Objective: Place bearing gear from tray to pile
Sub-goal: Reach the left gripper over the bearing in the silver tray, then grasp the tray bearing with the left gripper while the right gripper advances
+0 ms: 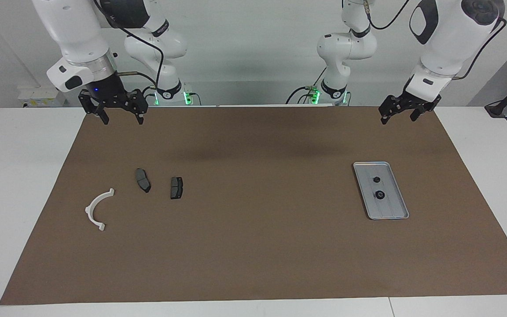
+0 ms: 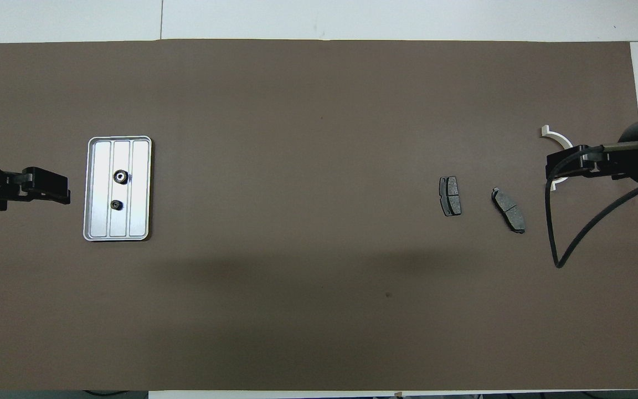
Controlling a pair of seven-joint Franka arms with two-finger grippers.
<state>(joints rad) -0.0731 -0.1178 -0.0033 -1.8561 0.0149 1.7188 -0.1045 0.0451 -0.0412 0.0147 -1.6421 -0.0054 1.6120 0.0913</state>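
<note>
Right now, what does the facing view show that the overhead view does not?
Only the facing view shows the arms' bases and the whole white bracket, with both grippers raised off the mat: the left gripper and the right gripper, both open. Only the overhead view shows the right gripper covering part of the bracket. Both show the tray with two gears and two brake pads.

left claw raised, right claw raised, both agape
</note>
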